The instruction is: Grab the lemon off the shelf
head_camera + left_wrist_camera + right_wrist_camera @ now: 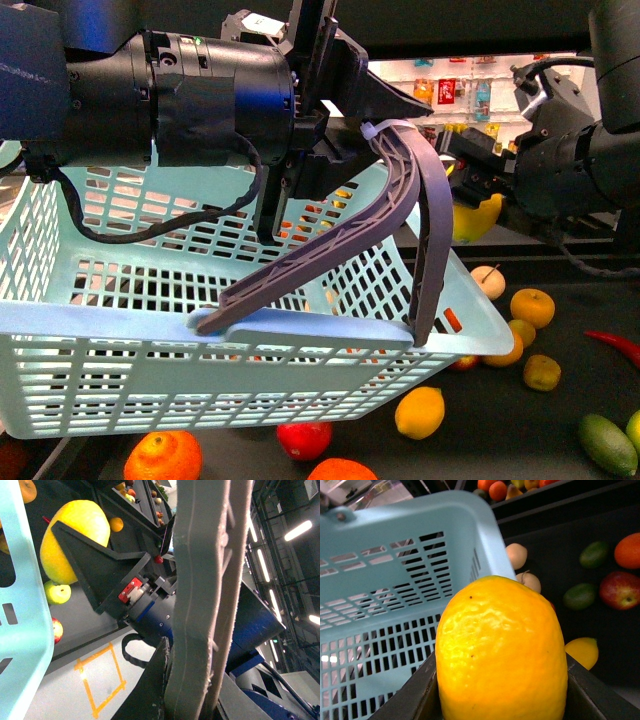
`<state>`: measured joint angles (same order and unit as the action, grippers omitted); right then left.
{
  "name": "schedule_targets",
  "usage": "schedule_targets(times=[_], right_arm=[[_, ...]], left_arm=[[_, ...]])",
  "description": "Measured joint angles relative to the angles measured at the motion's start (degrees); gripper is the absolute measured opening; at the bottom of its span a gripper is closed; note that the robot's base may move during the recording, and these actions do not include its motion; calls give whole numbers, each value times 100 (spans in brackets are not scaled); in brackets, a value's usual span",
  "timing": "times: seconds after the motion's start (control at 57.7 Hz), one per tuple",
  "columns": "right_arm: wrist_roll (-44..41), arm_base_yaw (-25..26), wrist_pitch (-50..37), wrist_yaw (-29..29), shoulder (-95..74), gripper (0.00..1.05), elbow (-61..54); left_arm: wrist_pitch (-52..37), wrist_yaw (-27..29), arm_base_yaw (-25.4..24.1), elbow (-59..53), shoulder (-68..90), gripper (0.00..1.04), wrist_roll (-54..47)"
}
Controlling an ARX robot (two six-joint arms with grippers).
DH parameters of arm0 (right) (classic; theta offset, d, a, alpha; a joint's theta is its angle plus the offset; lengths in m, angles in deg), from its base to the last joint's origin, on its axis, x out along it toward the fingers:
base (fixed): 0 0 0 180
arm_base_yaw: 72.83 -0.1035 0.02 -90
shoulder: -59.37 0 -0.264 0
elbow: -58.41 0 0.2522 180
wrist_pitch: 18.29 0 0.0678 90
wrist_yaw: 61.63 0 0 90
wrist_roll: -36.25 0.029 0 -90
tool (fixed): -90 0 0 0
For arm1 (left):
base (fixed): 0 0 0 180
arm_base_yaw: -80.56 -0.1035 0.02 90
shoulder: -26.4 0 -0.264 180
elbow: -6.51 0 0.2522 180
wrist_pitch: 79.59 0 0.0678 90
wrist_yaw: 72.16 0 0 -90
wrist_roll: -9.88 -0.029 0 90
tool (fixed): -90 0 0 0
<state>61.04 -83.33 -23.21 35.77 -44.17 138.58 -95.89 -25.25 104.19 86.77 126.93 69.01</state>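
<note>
1. My right fingers [412,697] are pinching the lemon [502,650]. There's a black pad on each side of it, and the fruit fills the gap between them.
2. The lemon is off the deck and up in the air on the right side of the scene. It hangs just past the far right corner of the basket [300,340] and above the fruit lying on the shelf [500,440].
3. In the left wrist view you can see the same lemon with one dark wedge-shaped finger pressed flat across it.
4. My left fingers [385,98] are clamped on the top of the basket's grey handle [420,220]. The handle curves up out of the near rim, passes right between them and comes back down to the rim.
5. The basket is pale blue with slotted walls and takes up most of the left and middle of the front view. It sits slightly tilted, with its bottom edge above the fruit nearest me.
6. Loose stuff on the dark deck:
   - a second yellow fruit [420,412] near the basket's near right corner
   - a red apple [303,438] just left of that
   - an orange [163,456] further left
7. Further right there's a cream apple [488,281] with an orange fruit [532,306] just beside it. A green lime [607,443] lies at the near right, and a red chili [615,345] sits at the right edge.
</note>
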Motion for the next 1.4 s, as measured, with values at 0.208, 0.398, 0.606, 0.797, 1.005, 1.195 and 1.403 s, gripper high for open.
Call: schedule_targets(times=[0.208, 0.398, 0.606, 0.797, 1.005, 1.195, 1.403], right_arm=[[2, -302, -50, 109, 0, 50, -120], [-24, -485, -92, 122, -24, 66, -136], [-24, -525, -175, 131, -46, 94, -136], [-20, -431, -201, 168, -44, 102, -136], [-22, -22, -201, 278, 175, 102, -136], [-37, 743, -306, 356, 380, 102, -142], [-20, 1545, -332, 295, -48, 102, -144]], left_arm=[[0, 0, 0, 0, 0, 10, 0], [0, 0, 0, 0, 0, 10, 0], [2, 2, 0, 0, 0, 10, 0], [13, 4, 0, 0, 0, 10, 9], [13, -4, 0, 0, 0, 10, 4], [13, -2, 0, 0, 0, 10, 4], [13, 4, 0, 0, 0, 10, -2]])
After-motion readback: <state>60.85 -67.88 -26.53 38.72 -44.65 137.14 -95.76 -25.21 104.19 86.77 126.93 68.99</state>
